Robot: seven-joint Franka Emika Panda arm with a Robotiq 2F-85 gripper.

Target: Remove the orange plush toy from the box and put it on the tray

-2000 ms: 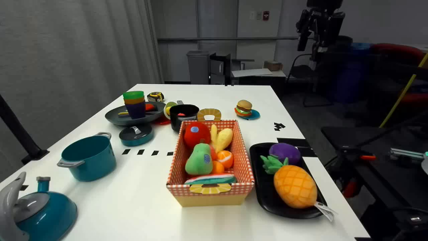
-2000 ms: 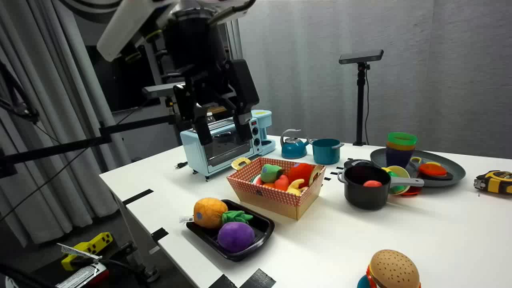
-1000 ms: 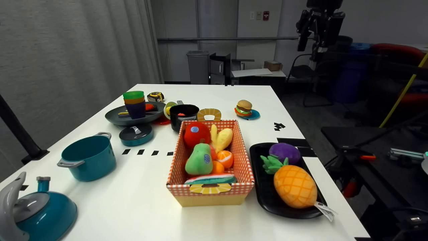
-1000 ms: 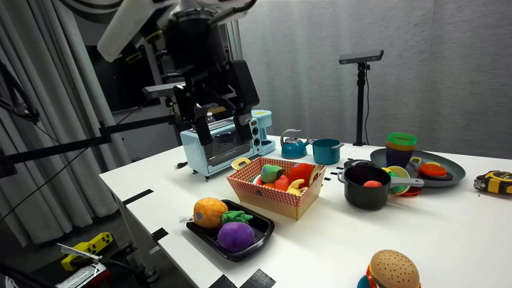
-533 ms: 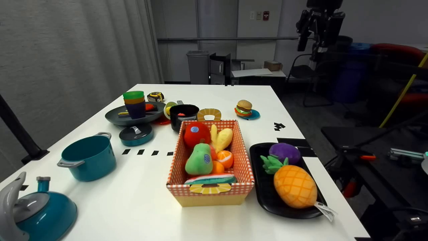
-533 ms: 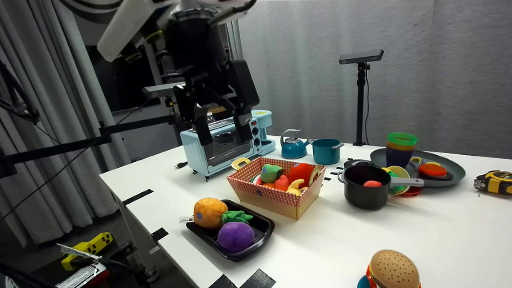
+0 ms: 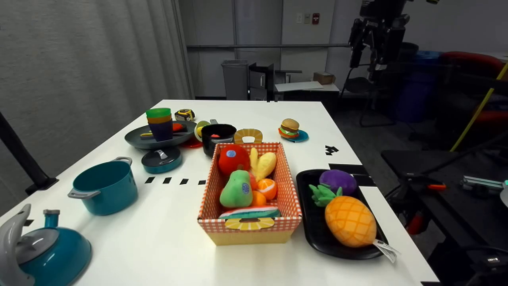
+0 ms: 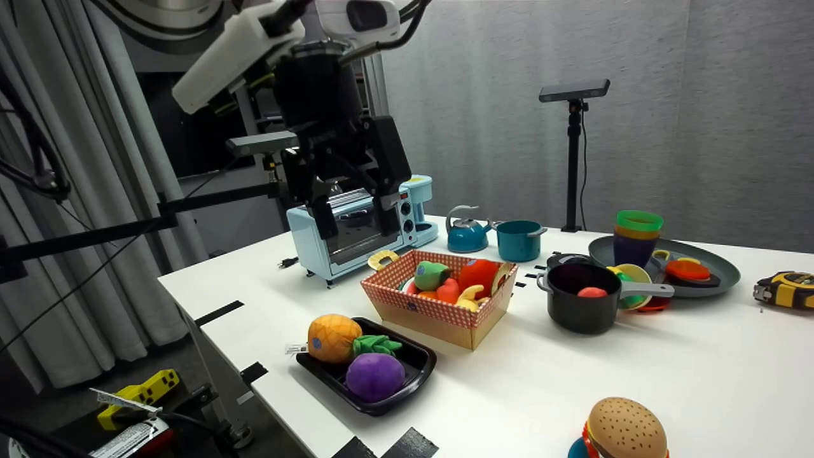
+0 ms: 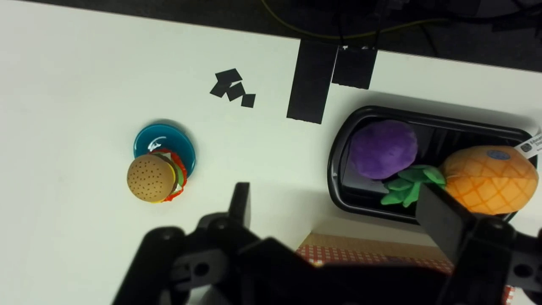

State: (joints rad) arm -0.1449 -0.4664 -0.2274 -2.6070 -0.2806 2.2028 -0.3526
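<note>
The box (image 7: 250,238), with red checked sides, holds several plush toys in both exterior views. Among them are a small round orange plush toy (image 7: 267,188) with a pale segment print and a small orange plush (image 7: 258,198) partly under the green pear. No green top shows on either. The black tray (image 7: 317,246) lies beside the box and holds a pineapple plush (image 7: 351,222) and a purple plush (image 7: 337,182). My gripper (image 8: 358,230) is open and empty, high above the table. In the wrist view the gripper (image 9: 334,190) hides most of the box (image 9: 372,243).
A toy burger (image 9: 150,178) sits by a teal lid (image 9: 165,133). A black pot (image 8: 582,315), grey pan (image 8: 718,280), teal pot (image 7: 105,194) and teal kettle (image 7: 55,254) stand on the table. A blue toaster oven (image 8: 305,238) stands behind the box.
Over the last half second my gripper has moved slightly down. Its fingers stay open. The box, tray and toys have not moved.
</note>
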